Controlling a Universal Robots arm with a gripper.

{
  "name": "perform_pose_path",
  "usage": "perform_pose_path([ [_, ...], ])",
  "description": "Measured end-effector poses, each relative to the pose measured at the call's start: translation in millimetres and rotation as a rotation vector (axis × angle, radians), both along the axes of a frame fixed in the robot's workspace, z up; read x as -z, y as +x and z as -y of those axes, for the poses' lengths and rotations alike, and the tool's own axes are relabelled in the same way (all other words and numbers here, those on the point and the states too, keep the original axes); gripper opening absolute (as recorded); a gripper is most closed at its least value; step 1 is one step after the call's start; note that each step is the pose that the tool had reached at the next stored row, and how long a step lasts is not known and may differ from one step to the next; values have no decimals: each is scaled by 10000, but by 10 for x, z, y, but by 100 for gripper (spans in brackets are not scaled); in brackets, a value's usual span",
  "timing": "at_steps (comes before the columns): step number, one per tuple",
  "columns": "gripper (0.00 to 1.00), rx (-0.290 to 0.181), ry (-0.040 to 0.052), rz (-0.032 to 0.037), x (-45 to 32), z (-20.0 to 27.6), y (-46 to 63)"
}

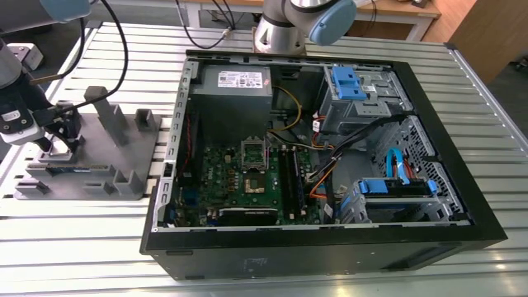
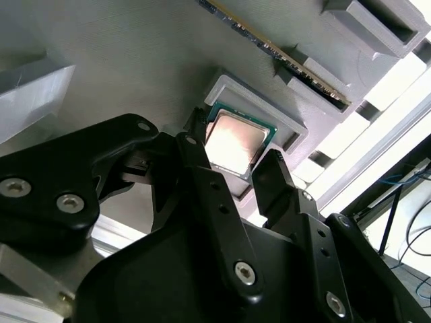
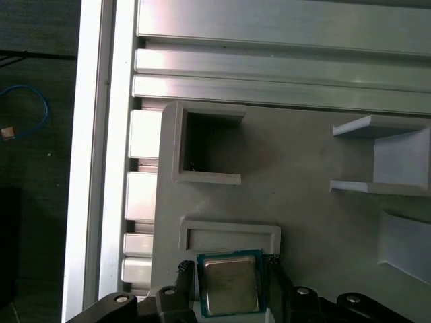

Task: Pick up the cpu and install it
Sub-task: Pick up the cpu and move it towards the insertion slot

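In the exterior view, the gripper (image 1: 59, 147) is seen low over a grey holder (image 1: 99, 167). In the second wrist view, the cpu (image 2: 234, 142) is seen lying flat in a pocket, right between the fingers (image 2: 202, 175). In the first wrist view, the jaws are held open, one at each side of it (a touch cannot be told).

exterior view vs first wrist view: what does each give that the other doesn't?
The exterior view adds the open computer case and the green motherboard inside it. The first wrist view adds the cpu lying in its pocket of the grey fixture, with an empty square pocket nearby. Both share the gripper at that fixture and the slatted metal table under it.
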State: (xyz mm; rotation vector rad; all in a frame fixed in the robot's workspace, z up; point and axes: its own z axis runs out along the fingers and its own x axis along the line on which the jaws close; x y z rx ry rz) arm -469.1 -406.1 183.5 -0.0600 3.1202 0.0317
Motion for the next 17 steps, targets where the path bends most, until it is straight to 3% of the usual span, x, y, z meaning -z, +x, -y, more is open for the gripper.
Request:
perform_pose_path([
  [5, 53, 0, 0, 0, 2, 0, 0],
  [6, 47, 0, 0, -1, 2, 0, 0],
  [14, 47, 0, 1, 1, 4, 0, 0],
  [17, 47, 2, 2, 3, -33, 0, 0],
])
